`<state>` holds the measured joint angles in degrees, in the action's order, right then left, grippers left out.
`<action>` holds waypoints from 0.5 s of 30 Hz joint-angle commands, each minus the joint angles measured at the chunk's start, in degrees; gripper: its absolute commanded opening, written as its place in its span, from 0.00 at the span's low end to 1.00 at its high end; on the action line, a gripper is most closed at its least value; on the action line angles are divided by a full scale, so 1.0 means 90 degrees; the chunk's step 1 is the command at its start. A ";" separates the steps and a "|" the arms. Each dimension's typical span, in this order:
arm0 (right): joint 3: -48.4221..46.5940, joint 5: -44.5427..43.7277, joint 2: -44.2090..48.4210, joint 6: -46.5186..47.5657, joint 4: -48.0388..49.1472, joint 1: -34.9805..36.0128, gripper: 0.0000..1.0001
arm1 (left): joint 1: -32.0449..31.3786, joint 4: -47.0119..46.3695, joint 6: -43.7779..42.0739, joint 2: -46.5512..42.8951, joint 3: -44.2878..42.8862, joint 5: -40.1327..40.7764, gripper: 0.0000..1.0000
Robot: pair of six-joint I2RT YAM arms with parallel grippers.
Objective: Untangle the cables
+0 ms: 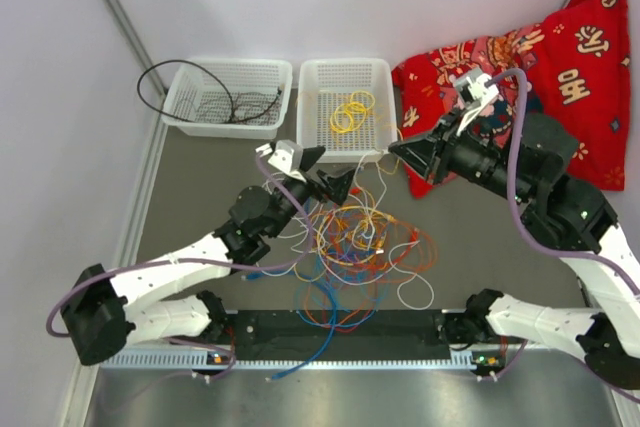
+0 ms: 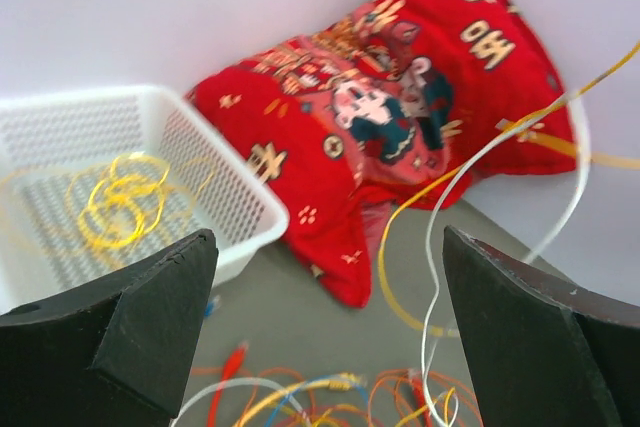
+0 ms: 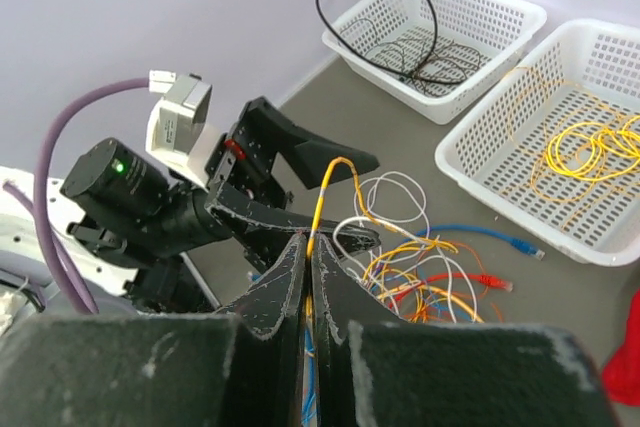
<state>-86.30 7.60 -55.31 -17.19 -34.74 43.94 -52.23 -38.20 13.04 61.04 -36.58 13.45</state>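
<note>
A tangle of thin yellow, orange, blue, white and red cables lies on the grey table between the arms. My right gripper is shut on a yellow cable and holds it up above the pile; in the right wrist view the pads pinch it. The strand runs down to the pile. My left gripper is open and empty, just left of the right gripper, above the pile's far edge. In the left wrist view a raised yellow and white strand passes near its right finger.
A white basket with coiled yellow cables stands at the back centre, also in the left wrist view. A second basket to its left holds black cable. A red cushion lies at the back right. A black rail runs along the near edge.
</note>
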 commanded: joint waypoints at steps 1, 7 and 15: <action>0.0028 0.0152 0.0110 -0.0043 -0.0085 -0.0039 0.00 | 0.0002 -0.1069 -0.0472 0.0365 -0.0574 -0.1015 0.98; 0.0058 -0.0003 0.0188 0.0064 -0.0163 -0.0039 0.00 | 0.0002 -0.0806 -0.0619 0.0611 -0.0906 -0.1008 0.91; -0.0147 -0.0209 0.0237 0.0221 -0.0300 -0.0029 0.00 | 0.0002 -0.0180 -0.0882 -0.0286 -0.0399 0.0019 0.97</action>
<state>-85.80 6.76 -53.98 -16.47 -37.76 43.94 -52.23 -39.90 7.46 64.55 -42.24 10.02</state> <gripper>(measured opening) 0.008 0.962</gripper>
